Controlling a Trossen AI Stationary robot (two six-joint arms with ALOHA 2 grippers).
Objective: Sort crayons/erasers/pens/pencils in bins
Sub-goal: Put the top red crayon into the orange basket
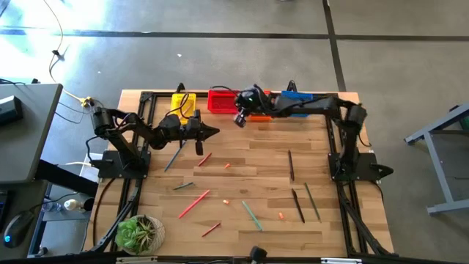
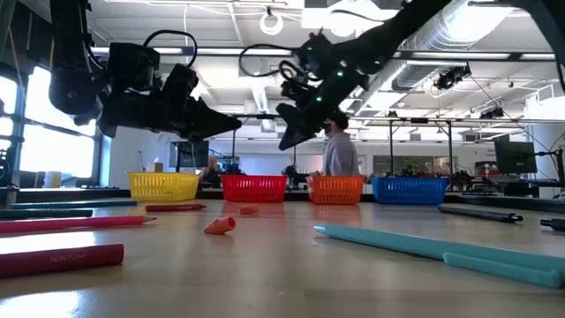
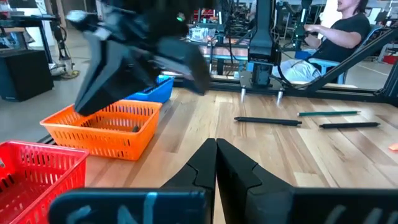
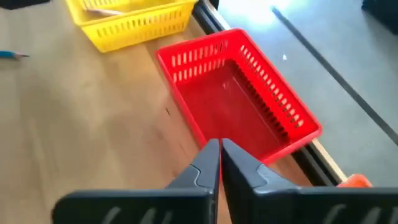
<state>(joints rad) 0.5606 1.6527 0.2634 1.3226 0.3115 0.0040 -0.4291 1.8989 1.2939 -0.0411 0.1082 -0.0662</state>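
Four bins stand in a row on the table's far edge: yellow [image 1: 183, 101], red [image 1: 222, 100], orange [image 3: 102, 127] and blue [image 1: 297, 99]. The red bin [image 4: 239, 102] looks empty. My right gripper [image 4: 219, 146] is shut and empty, hovering just in front of the red bin, and shows in the high view [image 1: 239, 119]. My left gripper [image 3: 216, 149] is shut and empty, held above the table to the left of it [image 1: 214, 133], pointing right. Small pale orange erasers [image 1: 227, 166] [image 1: 226, 201] [image 1: 281, 215] lie on the wood, two of them close in the low view [image 2: 220, 225] [image 2: 249, 210].
Loose sticks lie across the table: red ones [image 1: 194, 203] [image 1: 211, 229] [image 1: 204, 158], blue and teal ones [image 1: 172, 159] [image 1: 251, 214], dark pens [image 1: 291, 165] [image 1: 298, 205] [image 1: 312, 202]. A potted plant [image 1: 139, 233] stands at the near left corner. People show beyond the table [image 3: 339, 31].
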